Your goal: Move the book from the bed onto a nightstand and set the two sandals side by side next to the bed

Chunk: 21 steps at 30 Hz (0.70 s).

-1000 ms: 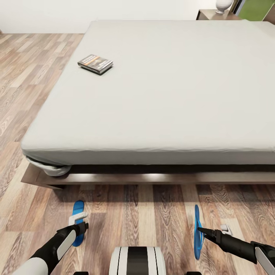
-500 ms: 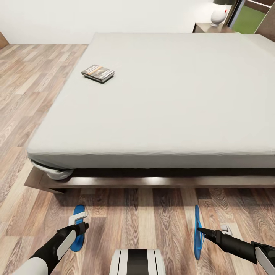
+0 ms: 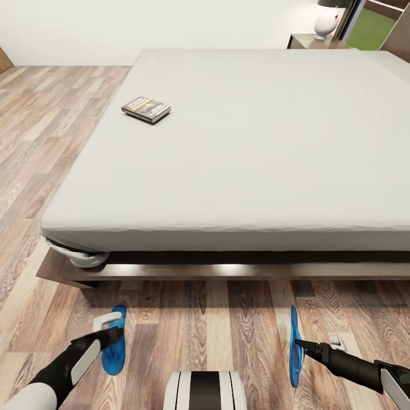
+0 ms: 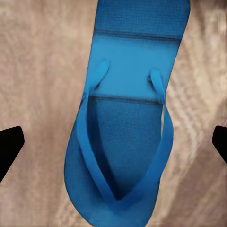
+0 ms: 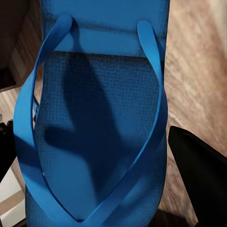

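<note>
Hovering my left gripper (image 3: 108, 329), fingers spread, over one sandal (image 3: 114, 341) on the floor (image 3: 228, 319), right gripper (image 3: 297, 343) pinching the other sandal (image 3: 294, 347) on edge, book (image 3: 146, 109) on the bed (image 3: 256, 142).

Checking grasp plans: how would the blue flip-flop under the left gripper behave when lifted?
The thin blue flip-flop sandal looks flat and foam-like, so probably light and somewhat bendy. Its raised straps could offer the fingers a hold. Lying flat on the wood-plank floor, it would probably slide, not roll.

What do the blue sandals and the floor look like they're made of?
The sandals look like matte foam or rubber, given the fine dotted footbed texture and smooth thin straps. The floor looks like wood planks or laminate, with visible grain and seams.
</note>
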### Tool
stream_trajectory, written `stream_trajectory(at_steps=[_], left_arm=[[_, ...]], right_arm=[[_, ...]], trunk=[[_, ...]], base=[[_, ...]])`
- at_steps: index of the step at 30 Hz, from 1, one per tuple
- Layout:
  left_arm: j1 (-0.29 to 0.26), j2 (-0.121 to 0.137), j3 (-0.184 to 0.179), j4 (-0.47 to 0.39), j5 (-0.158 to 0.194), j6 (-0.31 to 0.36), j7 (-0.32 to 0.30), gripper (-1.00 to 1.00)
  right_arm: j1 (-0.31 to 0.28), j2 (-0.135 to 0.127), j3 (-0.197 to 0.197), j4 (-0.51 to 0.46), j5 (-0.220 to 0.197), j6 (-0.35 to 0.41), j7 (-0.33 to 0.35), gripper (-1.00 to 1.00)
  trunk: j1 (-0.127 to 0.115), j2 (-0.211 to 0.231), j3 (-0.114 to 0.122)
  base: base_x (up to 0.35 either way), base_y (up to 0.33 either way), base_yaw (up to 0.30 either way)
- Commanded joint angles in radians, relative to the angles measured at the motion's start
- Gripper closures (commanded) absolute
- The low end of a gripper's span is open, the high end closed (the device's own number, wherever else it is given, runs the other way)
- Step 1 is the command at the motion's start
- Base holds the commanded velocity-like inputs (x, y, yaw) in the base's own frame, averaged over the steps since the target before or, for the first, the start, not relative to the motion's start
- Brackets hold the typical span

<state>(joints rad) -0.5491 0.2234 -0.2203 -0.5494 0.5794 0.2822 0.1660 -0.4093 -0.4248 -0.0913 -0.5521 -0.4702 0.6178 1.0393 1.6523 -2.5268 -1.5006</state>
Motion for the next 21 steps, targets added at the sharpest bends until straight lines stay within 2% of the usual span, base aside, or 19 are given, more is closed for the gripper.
stream_trajectory(at_steps=[1,4,8,11,12,13,14,16,17,19,20,21], left_arm=[[0.0,0.011,-0.008,-0.006,0.011,0.006,-0.013,-1.0],[0.0,0.055,-0.008,-0.015,0.012,0.036,-0.122,-1.0],[0.003,0.14,0.004,-0.015,0.014,0.09,-0.295,-1.0],[0.01,0.168,0.012,-0.006,0.014,0.095,-0.384,-1.0],[0.013,0.18,0.014,0.021,0.014,0.094,-0.446,-1.0],[0.014,0.186,0.015,0.068,0.013,0.091,-0.512,-1.0],[0.014,0.188,0.017,0.098,0.012,0.088,-0.55,-1.0],[0.015,0.189,0.019,0.131,0.011,0.08,-0.595,-1.0],[0.015,0.189,0.02,0.139,0.011,0.078,-0.606,-1.0],[0.015,0.189,0.022,0.147,0.011,0.075,-0.622,-1.0],[0.015,0.189,0.022,0.146,0.012,0.075,-0.627,-1.0],[0.015,0.189,0.022,0.143,0.012,0.076,-0.629,-1.0]], right_arm=[[0.0,0.0,-0.001,0.0,-0.005,0.008,0.002,1.0],[0.0,0.0,-0.001,0.0,-0.005,0.008,0.002,1.0],[0.0,0.0,-0.001,0.0,-0.005,0.008,0.002,1.0],[0.0,0.0,0.0,0.002,-0.005,0.007,0.0,1.0],[0.0,0.0,0.0,0.004,-0.005,0.007,-0.002,1.0],[0.0,0.001,0.0,0.007,-0.004,0.005,-0.004,1.0],[0.0,0.001,0.001,0.008,-0.004,0.005,-0.006,1.0],[0.0,0.003,0.002,0.01,-0.003,-0.001,-0.013,1.0],[0.0,0.003,0.004,0.011,-0.002,-0.005,-0.03,1.0],[0.0,0.004,0.008,0.009,-0.001,-0.026,-0.145,1.0],[0.0,0.004,0.009,0.004,-0.001,-0.042,-0.255,1.0],[0.0,0.005,0.01,0.001,0.0,-0.053,-0.332,1.0]], trunk=[[0.0,0.0,-0.001],[0.0,0.0,-0.001],[0.0,0.0,-0.001],[0.0,0.0,-0.001],[0.0,0.0,-0.001],[0.0,0.0,-0.001],[0.0,0.0,-0.001],[0.0,0.0,-0.001],[0.0,0.0,-0.001],[0.0,0.0,-0.001],[0.0,0.0,-0.001],[0.0,0.0,-0.001]], base=[[0.0,0.0,0.0],[0.0,0.0,0.0],[0.0,0.0,0.0],[0.0,0.0,0.0],[0.0,0.0,0.0],[0.0,0.0,0.0],[0.0,0.0,0.0],[0.0,0.0,0.0],[0.0,0.0,0.0],[0.0,0.0,0.0],[0.0,0.0,0.0],[0.0,0.0,0.0]])
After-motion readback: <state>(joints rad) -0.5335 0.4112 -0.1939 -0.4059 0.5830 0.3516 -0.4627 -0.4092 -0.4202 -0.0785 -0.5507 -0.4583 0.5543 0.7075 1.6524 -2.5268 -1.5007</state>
